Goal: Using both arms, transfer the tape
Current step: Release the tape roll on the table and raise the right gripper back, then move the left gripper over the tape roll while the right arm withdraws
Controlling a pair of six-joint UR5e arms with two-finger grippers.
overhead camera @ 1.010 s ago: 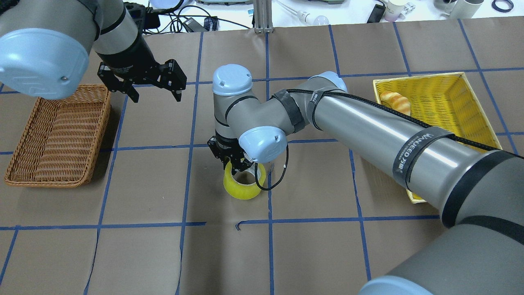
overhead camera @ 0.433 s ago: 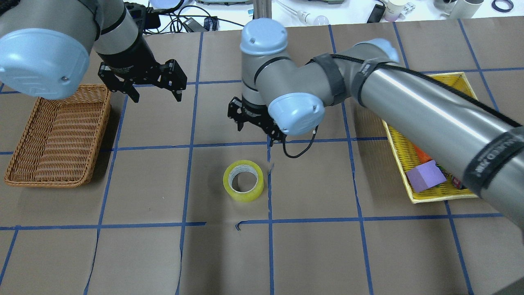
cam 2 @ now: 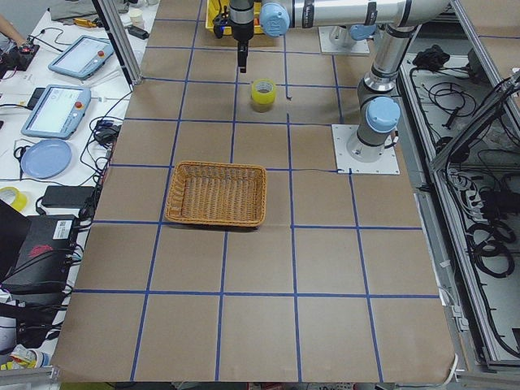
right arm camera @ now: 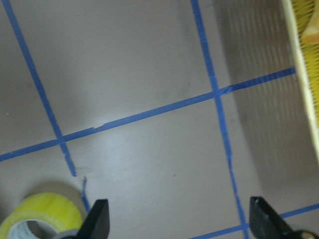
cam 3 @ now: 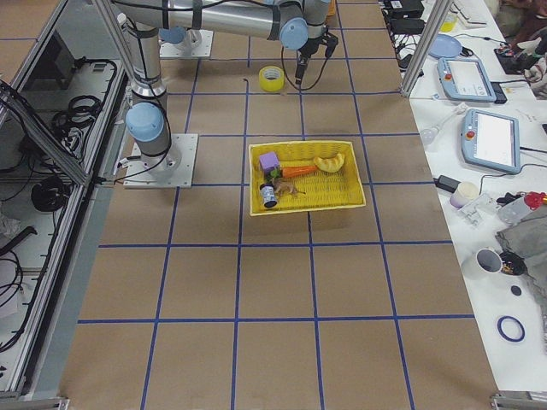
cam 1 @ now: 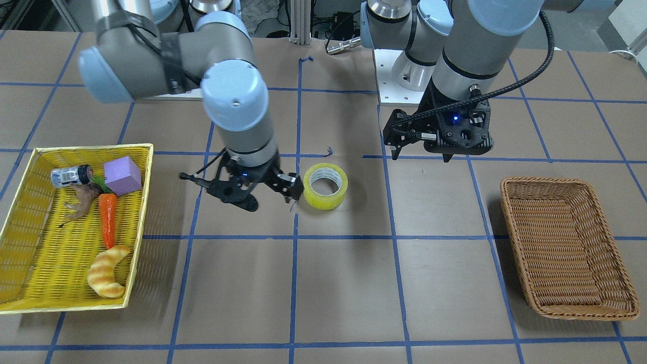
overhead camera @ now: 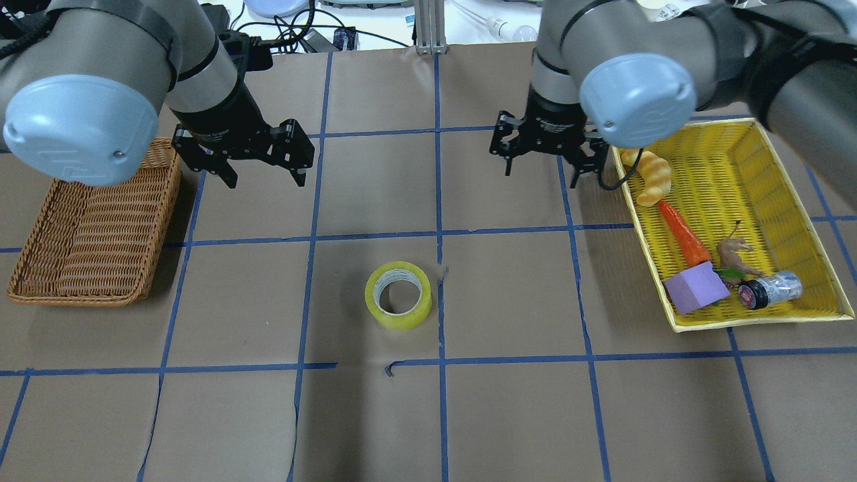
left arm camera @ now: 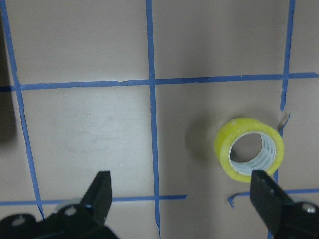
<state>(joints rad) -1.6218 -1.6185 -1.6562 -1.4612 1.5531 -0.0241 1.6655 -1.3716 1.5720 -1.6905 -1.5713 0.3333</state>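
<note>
The tape, a yellow roll with a grey-white core, lies flat on the brown table near its middle, free of both grippers. It also shows in the front view, the left wrist view and the right wrist view. My left gripper hangs open and empty above the table, beyond and left of the tape. My right gripper is open and empty, beyond and right of the tape, next to the yellow basket. In the front view the left gripper and the right gripper flank the tape.
A brown wicker basket stands empty at the left. A yellow basket at the right holds a croissant toy, a carrot, a purple block and a small bottle. Blue tape lines grid the table.
My right gripper let go of the tape, rose and moved away to the far right, toward the yellow basket. The tape stays on the table. The left gripper shifted slightly.
</note>
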